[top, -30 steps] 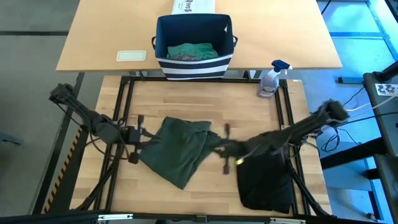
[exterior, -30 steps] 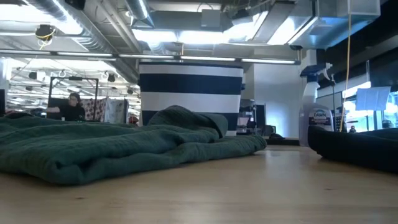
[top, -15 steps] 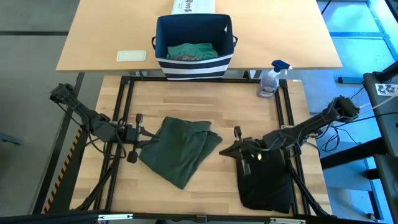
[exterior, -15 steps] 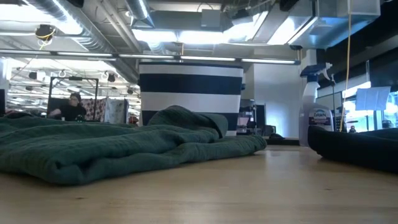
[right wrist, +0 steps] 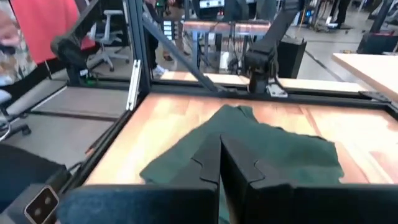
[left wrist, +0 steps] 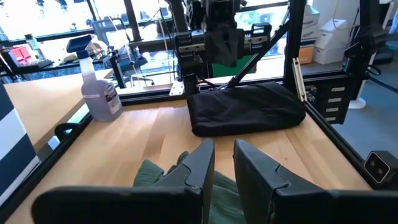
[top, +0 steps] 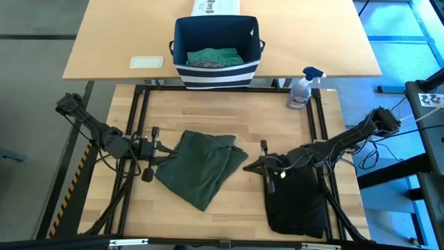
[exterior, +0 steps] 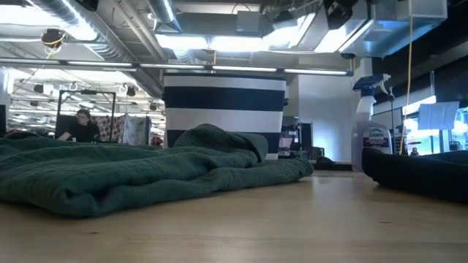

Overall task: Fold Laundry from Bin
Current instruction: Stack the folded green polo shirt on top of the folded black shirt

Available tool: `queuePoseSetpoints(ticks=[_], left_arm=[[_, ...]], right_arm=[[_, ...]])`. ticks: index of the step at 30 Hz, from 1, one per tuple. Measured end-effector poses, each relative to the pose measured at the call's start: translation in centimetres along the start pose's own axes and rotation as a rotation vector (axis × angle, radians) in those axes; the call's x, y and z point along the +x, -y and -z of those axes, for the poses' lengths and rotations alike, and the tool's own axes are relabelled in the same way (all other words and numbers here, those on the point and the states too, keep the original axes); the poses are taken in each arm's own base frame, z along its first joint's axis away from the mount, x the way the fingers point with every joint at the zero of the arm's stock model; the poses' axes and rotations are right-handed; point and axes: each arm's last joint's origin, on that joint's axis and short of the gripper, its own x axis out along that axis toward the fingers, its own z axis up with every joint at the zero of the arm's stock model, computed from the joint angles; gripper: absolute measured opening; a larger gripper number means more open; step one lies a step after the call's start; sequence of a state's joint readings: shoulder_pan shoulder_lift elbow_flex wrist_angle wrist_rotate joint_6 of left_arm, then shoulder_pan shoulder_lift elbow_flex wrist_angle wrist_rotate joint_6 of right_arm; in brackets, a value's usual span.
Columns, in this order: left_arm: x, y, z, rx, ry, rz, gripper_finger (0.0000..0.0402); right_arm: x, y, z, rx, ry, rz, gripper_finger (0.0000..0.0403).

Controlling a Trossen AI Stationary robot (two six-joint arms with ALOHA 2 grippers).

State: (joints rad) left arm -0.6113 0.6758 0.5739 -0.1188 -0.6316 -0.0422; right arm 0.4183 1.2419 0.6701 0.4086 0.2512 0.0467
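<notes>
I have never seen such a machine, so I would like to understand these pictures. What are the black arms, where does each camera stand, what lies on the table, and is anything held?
It is a robot with two dark arms at a wooden table. One picture looks straight down, one looks level from the tabletop, and two come from cameras on the wrists. The left hand sits at the edge of the dark green garment, its fingers slightly apart, and I cannot see any cloth gripped. The right hand is shut and empty, beside the folded black garment. Behind stand the striped bin, with more laundry inside, and a spray bottle.
</notes>
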Motion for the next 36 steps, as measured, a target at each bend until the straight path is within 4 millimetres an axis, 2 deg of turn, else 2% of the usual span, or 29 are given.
queuePoseSetpoints(ticks=[16, 36], left_arm=[[0.0, 0.0, 0.0, -0.017, -0.001, -0.012, 0.0057], [0.0, 0.0, 0.0, -0.006, -0.002, -0.011, 0.0057]], right_arm=[[-0.1, 0.1, 1.2, -0.031, -0.123, 0.005, 0.0005], [-0.1, 0.1, 1.2, -0.030, -0.119, 0.004, 0.0005]])
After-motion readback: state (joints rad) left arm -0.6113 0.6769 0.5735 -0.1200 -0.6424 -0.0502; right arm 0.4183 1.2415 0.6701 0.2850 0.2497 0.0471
